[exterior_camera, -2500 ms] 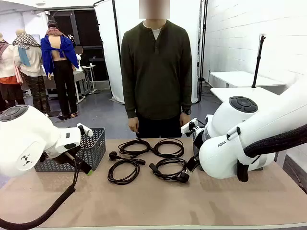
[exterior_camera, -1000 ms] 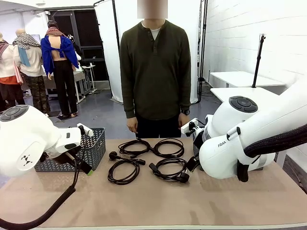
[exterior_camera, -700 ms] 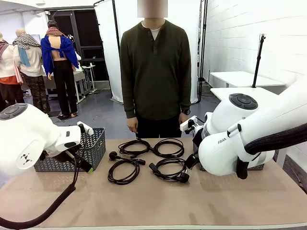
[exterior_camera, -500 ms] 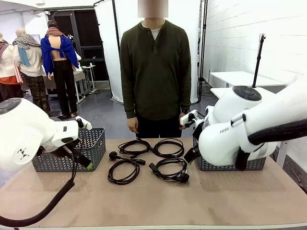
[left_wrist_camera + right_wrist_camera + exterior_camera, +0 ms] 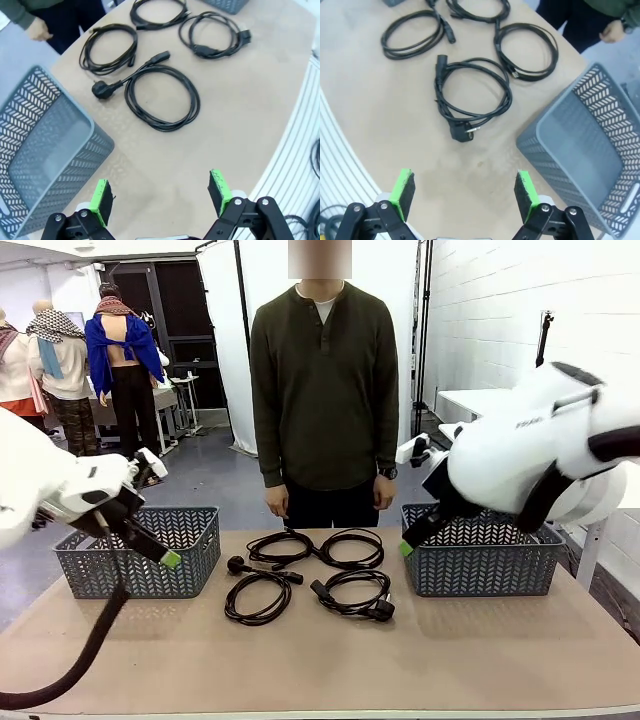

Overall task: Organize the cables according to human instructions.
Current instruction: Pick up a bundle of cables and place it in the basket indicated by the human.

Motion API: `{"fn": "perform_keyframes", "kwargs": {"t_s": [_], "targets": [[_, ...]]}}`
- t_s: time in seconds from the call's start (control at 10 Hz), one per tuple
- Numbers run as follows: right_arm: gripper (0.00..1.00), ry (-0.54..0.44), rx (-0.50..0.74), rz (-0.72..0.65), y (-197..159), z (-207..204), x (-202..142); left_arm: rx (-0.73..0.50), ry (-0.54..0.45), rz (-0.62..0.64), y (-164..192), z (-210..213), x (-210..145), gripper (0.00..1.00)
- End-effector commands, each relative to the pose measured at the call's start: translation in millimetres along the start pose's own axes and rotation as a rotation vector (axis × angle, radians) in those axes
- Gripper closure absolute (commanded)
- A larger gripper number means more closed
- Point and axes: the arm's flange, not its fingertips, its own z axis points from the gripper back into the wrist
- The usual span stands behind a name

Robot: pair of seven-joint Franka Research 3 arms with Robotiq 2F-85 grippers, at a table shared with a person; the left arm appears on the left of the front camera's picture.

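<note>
Setting: A tan table (image 5: 320, 670) is shared by two white robot arms and a person (image 5: 325, 380) in a dark olive shirt, who is pictured standing at the far edge, arms hanging at the sides.
Centre of table: Four black cables (image 5: 318, 551) are laid out as coiled loops, two by two, between the baskets. The far-left cable (image 5: 281, 548) and far-right cable (image 5: 352, 549) are set just beside each other, close to the person. The near-left cable (image 5: 258, 598) and near-right cable (image 5: 353, 593) are placed in front of them. All four are rested flat on the tabletop.
Sides: A grey left basket (image 5: 140, 560) and a grey right basket (image 5: 482, 562) are stood at either side of the cables, apart from them.
Left arm: The left gripper (image 5: 161, 195) is raised above the table beside the left basket, with its green-padded fingers (image 5: 101, 200) spread wide and nothing gripped between them. The near-left cable is seen beyond it in the wrist view.
Right arm: The right gripper (image 5: 465, 194) is held over the table next to the right basket, its fingers parted fully and nothing pinched. The plug (image 5: 462, 132) of the near-right cable is seen just ahead of it.
</note>
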Motion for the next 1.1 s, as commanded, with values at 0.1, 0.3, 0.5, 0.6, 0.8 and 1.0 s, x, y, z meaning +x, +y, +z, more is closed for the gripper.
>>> {"fn": "perform_keyframes", "kwargs": {"t_s": [0.1,0.3,0.5,0.6,0.8,1.0], "targets": [[0.0,-0.052,0.11,0.094,-20,13,-8,-0.157,-0.036,-0.063,23,27,-3,0.0],[0.0,-0.065,0.144,0.124,-25,16,-12,-0.192,-0.054,-0.075,29,41,-6,0.0],[0.0,-0.094,0.176,0.132,-31,22,-17,-0.207,-0.072,-0.076,35,47,-16,0.0],[0.0,-0.106,0.194,0.126,-33,27,-19,-0.225,-0.09,-0.085,39,48,-21,0.0],[0.0,-0.125,0.214,0.12,-38,36,-25,-0.226,-0.111,-0.113,45,46,-28,0.0],[0.0,-0.119,0.211,0.112,-36,40,-25,-0.216,-0.137,-0.118,47,44,-27,0.0]]}}
